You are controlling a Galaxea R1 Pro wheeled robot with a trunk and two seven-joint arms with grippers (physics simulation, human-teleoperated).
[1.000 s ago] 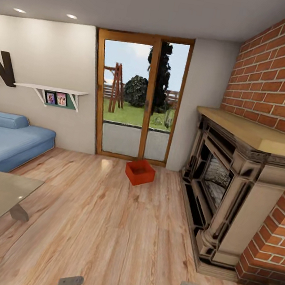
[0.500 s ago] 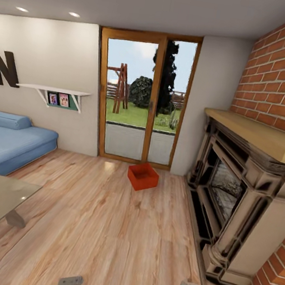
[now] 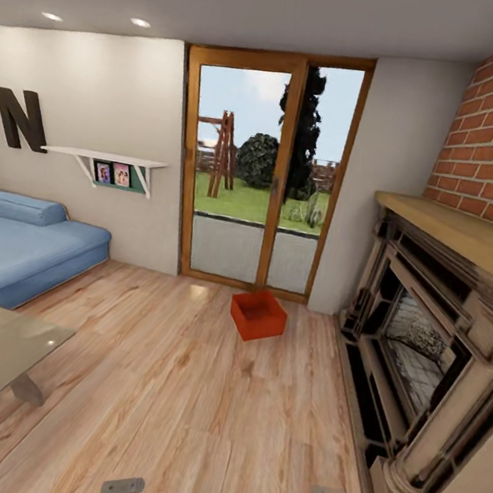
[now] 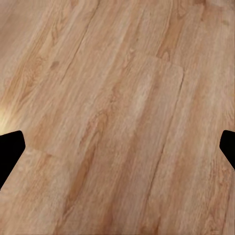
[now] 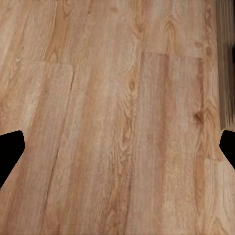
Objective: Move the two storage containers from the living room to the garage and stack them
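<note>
Approaching the storage container point(image 3: 257, 315), which sits on the living room's wood-plank floor point(image 3: 177, 394) just before the glass doors point(image 3: 265, 174), left of the fireplace point(image 3: 429, 345). Only one bin seen. Left claw point(image 4: 117, 147) and right claw point(image 5: 117, 147) both spread, empty, over bare planks. Best practice, I judge: drive straight, centre the bin between both arms, stop short of the fireplace. Versus earlier: my view has swung left; bin unmoved.

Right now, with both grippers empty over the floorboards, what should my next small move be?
Probably keep rolling the base straight ahead toward the storage container. It sits on the wood floor in front of the glass doors, well beyond both arms, and the open left gripper and right gripper see only planks below.
</note>
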